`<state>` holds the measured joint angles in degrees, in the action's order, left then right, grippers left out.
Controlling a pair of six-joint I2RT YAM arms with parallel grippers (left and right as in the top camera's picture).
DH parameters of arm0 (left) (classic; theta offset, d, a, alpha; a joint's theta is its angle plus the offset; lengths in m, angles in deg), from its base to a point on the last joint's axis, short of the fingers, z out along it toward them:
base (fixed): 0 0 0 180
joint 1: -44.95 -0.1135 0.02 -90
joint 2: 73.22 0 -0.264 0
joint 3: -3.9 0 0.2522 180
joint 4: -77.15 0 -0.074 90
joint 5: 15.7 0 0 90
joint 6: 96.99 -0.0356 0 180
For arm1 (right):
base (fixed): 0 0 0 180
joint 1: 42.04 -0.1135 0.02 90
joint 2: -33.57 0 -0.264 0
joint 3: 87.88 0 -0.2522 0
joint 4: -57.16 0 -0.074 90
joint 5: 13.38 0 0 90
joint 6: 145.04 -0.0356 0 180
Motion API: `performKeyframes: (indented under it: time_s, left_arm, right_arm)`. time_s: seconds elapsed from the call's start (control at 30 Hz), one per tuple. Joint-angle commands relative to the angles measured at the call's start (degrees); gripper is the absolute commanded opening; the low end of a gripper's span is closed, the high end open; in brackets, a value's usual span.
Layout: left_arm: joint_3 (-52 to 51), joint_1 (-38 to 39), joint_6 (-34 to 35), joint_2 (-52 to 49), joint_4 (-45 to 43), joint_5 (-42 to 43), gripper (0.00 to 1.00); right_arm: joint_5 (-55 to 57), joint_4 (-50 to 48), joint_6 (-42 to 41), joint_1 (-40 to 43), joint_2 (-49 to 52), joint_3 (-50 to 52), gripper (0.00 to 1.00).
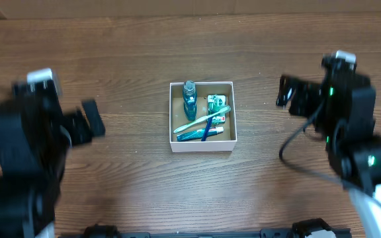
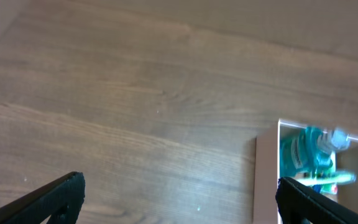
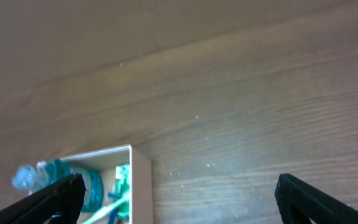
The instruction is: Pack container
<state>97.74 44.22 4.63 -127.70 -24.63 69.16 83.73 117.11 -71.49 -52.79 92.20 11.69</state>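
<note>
Container (image 1: 202,145) sits in the middle of the table (image 1: 144,39); white walls square with the table edges, brown floor; it's square, so no long axis of its own. Inside it: a teal bottle (image 1: 189,98) along the left wall; a toothbrush (image 1: 200,121) lying diagonally across the middle; a blue tube (image 1: 200,135) by the near wall; a green-and-white packet (image 1: 216,102) toward the far right corner.

Left gripper (image 1: 92,120) hangs off to the box's left, right gripper (image 1: 284,91) off to its right; both are apart from it, over bare wood. Left wrist view: fingers (image 2: 55,198) spread wide with only wood grain between them, box poking in at the lower right. Right wrist view: fingers (image 3: 316,198) equally wide, box at the lower left. So both tools are released and carrying nothing.

Key relation: the box lies between the two tools, inboard of each. The right gripper looks the nearer, set a bit further back on the table than the box's middle; the left is roughly level with the box but well apart.

Judgement: packing looks finished or close to it; I spot no loose item outside the box in any view. If one more piece has to go in, free floor is scarce; the right arm has the shorter reach.
</note>
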Motion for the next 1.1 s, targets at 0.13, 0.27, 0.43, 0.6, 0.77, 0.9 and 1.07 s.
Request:
performKeyframes:
  time_s: [0.13, 0.27, 0.43, 0.6, 0.77, 0.9, 1.07]
  left_arm:
    - [-26.3, 0.4, -1.8, 24.7, -5.1, -1.4, 1.00]
    - [-33.4, 0.4, -1.7, 29.3, -6.2, -1.2, 1.00]
    - [-37.3, 0.4, 1.1, 29.0, -8.9, -0.4, 1.00]
    - [-37.9, 0.4, 1.1, 29.0, -5.1, -0.4, 1.00]
    - [-37.9, 0.4, 1.1, 29.0, -1.7, -0.4, 1.00]
    - [-37.9, 0.4, 1.1, 29.0, -1.4, -0.4, 1.00]
    - [-37.9, 0.4, 1.1, 29.0, -1.4, -0.4, 1.00]
  right_arm:
    - [2.5, -0.7, -3.3, -2.0, -17.9, 17.7, 1.00]
    - [3.4, 1.2, -3.3, -2.0, -21.1, 19.5, 1.00]
    - [3.4, 1.3, -3.3, -2.0, -20.3, 19.5, 1.00]
    - [3.4, 1.3, -3.3, -2.0, -19.3, 19.5, 1.00]
    - [3.4, 1.2, -3.3, -2.0, -18.2, 19.5, 1.00]
    - [3.4, 1.3, -3.3, -2.0, -17.3, 19.5, 1.00]
    - [3.4, 4.1, -3.3, -2.0, -17.0, 19.5, 1.00]
